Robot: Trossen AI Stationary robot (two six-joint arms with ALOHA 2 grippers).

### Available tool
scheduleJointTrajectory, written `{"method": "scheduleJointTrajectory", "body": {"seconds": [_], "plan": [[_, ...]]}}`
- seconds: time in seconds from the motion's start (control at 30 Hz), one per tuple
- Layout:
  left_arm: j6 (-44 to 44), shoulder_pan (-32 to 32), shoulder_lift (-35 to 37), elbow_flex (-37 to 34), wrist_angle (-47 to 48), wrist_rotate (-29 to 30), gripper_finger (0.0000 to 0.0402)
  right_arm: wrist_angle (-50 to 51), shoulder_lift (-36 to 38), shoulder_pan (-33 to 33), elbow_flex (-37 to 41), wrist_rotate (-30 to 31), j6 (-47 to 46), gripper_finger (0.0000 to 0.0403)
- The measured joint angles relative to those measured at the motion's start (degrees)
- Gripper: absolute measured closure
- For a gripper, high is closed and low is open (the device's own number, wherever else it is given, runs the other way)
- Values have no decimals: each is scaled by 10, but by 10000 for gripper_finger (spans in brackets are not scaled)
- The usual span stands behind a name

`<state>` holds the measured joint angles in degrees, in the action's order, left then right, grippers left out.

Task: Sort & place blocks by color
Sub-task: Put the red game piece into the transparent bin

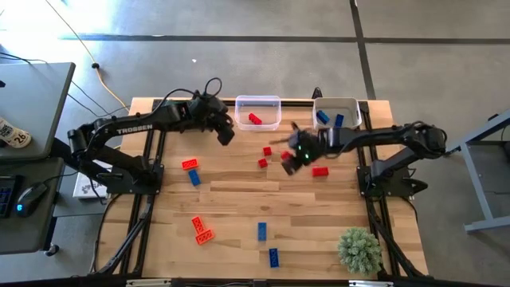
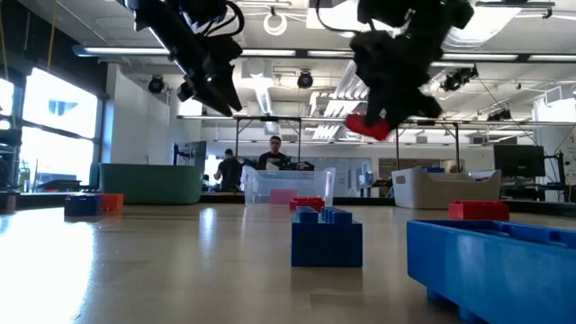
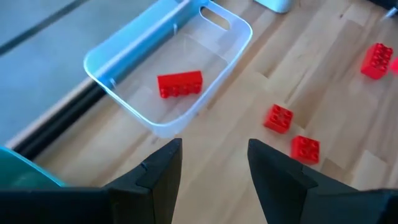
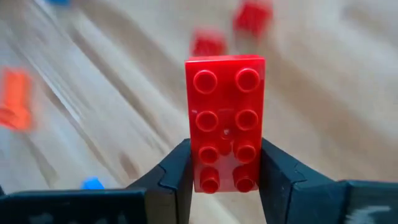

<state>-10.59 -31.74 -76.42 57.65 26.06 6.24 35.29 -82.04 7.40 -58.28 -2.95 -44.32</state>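
My right gripper [image 1: 292,156] hangs over the middle of the table, shut on a red oblong block [image 4: 225,118] that the low view shows lifted off the table [image 2: 370,126]. My left gripper [image 3: 214,165] is open and empty, hovering just left of the clear bin [image 1: 258,112], where one red block [image 3: 180,84] lies on the bin's floor. Other red blocks [image 1: 320,171] [image 1: 267,151] lie flat on the table near the right gripper. Orange blocks [image 1: 190,164] [image 1: 202,230] and blue blocks [image 1: 194,178] [image 1: 261,231] lie scattered on the nearer half of the table. My right gripper pinches the red oblong block between its two fingers, one finger on each long side near one end [image 4: 225,171]. The studded face is turned toward the wrist camera, and the block's far end sticks out beyond the fingertips [image 4: 277,168]. The block is lifted clear of the table.
A grey bin [image 1: 338,112] with blue blocks inside stands at the far edge, right of the clear bin. A green bin [image 2: 148,183] shows in the low view. A small green plant [image 1: 358,249] stands at the near right corner. People stand in the room beyond the table.
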Motion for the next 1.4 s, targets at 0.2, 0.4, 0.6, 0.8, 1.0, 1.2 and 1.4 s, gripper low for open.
{"method": "scheduleJointTrajectory", "body": {"seconds": [0.2,0.4,0.6,0.8,1.0,1.2,1.4], "plan": [[47,-18,0,0,-7,0,229,-67,1,71,-53,23,41,291],[88,-34,0,0,-7,0,229,-183,-2,132,-58,34,60,291],[118,-45,0,0,-7,0,229,-324,-43,174,-58,100,88,291],[151,-51,0,0,-6,3,229,-448,-133,190,-59,108,83,291],[158,-51,0,0,3,1,229,-432,-211,190,-59,101,55,291],[153,-51,0,0,31,0,229,-432,-241,189,-58,90,53,291],[153,-51,0,0,42,0,229,-425,-242,200,-58,118,50,256]]}}
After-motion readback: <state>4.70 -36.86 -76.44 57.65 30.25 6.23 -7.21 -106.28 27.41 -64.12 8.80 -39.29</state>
